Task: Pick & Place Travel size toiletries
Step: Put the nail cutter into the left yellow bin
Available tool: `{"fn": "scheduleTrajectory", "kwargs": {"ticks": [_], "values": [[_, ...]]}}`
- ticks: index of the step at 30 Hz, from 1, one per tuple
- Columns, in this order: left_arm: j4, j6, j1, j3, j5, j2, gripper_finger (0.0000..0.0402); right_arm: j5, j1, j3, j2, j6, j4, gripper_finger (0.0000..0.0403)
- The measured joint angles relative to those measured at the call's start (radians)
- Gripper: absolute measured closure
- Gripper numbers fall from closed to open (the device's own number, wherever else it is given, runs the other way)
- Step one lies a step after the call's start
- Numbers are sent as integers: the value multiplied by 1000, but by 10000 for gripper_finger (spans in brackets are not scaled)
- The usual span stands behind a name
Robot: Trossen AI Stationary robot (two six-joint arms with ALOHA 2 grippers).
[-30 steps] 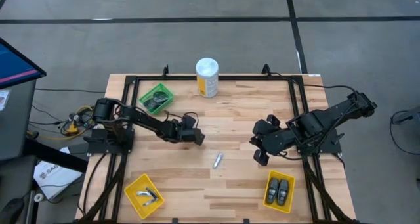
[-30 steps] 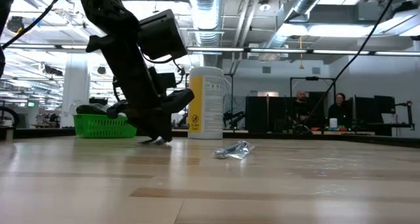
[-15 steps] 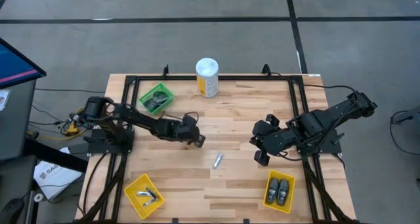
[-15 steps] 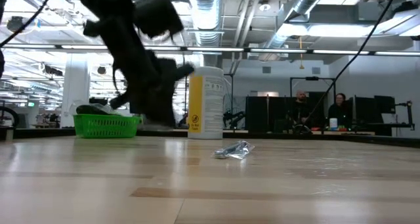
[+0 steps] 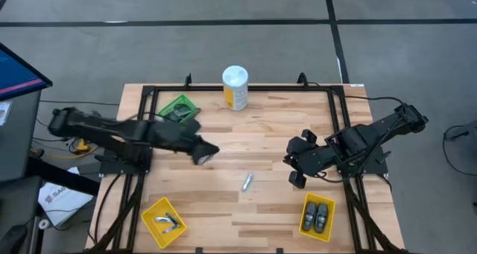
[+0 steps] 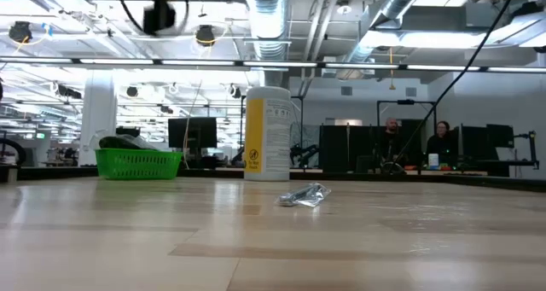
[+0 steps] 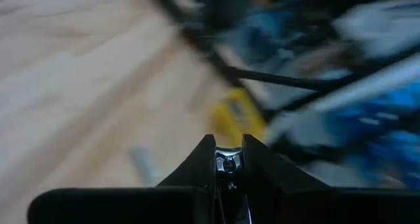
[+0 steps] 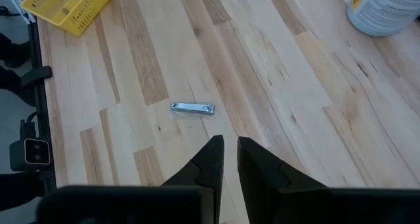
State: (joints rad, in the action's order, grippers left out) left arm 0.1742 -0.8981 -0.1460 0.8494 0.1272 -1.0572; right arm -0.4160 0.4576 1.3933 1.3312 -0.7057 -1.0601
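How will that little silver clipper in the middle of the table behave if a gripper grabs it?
The clipper lies flat and slim, so it probably won't roll. It looks like metal in a clear wrapper, so likely stiff but slippery. Sitting so low on the table, it may slide away when pinched.

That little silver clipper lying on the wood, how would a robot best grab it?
The silver clipper lies flat and alone on the table, wrapped in clear plastic. Best guess: come straight down from above, pincer fingers straddling its narrow width near the middle, since it is long, thin and too low for a sideways approach.
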Motion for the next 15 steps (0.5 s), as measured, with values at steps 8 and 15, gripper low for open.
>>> {"fn": "scheduleTrajectory", "kwargs": {"ticks": [8, 15], "values": [[-41, -57, -134, 2, -65, 299, 362, 0, 0, 0, 0, 9, 3, 365], [-49, 25, -320, 2, -113, 400, 360, 0, -1, 0, 0, 9, 7, 365]]}}
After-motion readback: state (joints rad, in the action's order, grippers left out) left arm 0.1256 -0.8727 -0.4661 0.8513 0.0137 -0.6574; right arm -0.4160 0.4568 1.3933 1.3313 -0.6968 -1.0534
